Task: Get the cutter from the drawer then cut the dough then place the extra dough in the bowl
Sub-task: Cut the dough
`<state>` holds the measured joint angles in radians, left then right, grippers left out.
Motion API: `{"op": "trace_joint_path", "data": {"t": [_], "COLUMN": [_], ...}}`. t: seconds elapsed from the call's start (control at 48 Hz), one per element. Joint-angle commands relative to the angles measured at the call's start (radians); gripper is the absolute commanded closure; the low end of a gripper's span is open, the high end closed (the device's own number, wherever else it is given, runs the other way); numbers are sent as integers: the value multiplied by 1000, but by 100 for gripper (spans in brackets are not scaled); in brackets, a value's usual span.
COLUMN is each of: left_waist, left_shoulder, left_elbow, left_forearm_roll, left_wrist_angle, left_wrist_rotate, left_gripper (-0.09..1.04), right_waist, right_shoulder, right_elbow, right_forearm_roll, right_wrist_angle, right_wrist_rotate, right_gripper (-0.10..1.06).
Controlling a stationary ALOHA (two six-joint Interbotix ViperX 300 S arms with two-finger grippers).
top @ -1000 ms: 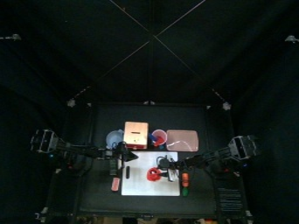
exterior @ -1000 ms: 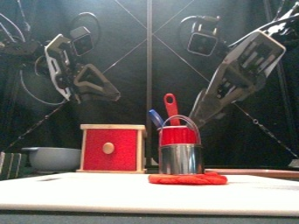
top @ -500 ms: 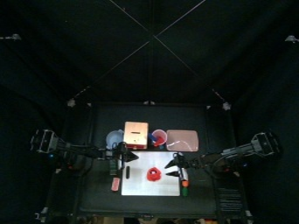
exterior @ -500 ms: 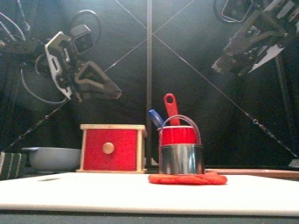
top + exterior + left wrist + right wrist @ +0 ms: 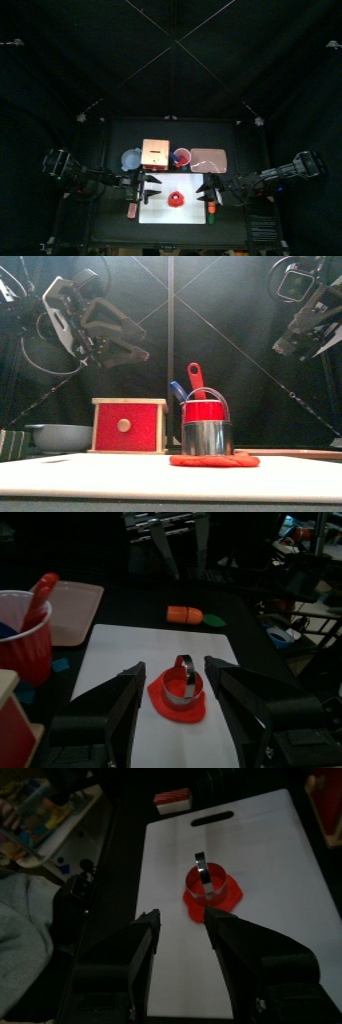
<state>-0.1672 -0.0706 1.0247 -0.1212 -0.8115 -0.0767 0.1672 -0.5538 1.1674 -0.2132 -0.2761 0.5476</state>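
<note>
A round metal cutter with a wire handle (image 5: 205, 439) stands upright on a flat red dough disc (image 5: 214, 460) on the white cutting board (image 5: 80, 477), while the pale wooden box (image 5: 128, 426), its red drawer front flush, and the blue-grey bowl (image 5: 60, 436) sit behind, leftward.

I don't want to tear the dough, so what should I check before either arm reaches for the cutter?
1. cutter upright on the dough: ok.
2. dough lying fully on the white board: ok.
3. left gripper open and empty above the board: ok.
4. right gripper open and empty above the board: ok.
5. dough cut right through under the cutter: cannot tell.
6. bowl, left of the wooden box, empty inside: cannot tell.
</note>
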Motion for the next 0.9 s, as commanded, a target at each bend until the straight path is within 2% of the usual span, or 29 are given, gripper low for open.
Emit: {"op": "trace_joint_path", "data": {"t": [0.021,0.146,0.292,0.479,0.688,0.771,0.896], "left_waist": [-37,-61,-103,-167,-213,-216,-216], "left_shoulder": [71,137,176,195,241,272,307], "left_elbow": [-34,-58,-91,-124,-153,-172,-196], "left_forearm_roll": [-21,-80,-155,-285,-419,-443,-448], "left_wrist_angle": [-83,-146,-175,-178,-183,-184,-184], "left_wrist_rotate": [9,25,77,196,245,247,249], "left_gripper": [8,8,8,8,8,8,9], "right_waist": [-8,-14,-35,-57,-46,-32,-20], "right_shoulder": [29,87,146,212,293,334,405], "right_elbow": [5,3,5,29,40,26,3], "right_forearm_roll": [-3,-11,9,101,224,255,267], "right_wrist_angle": [-87,-141,-193,-328,-456,-488,-526], "right_wrist_rotate": [-6,-41,-141,-287,-417,-443,-451], "right_gripper": [18,18,18,18,18,18,18]}}
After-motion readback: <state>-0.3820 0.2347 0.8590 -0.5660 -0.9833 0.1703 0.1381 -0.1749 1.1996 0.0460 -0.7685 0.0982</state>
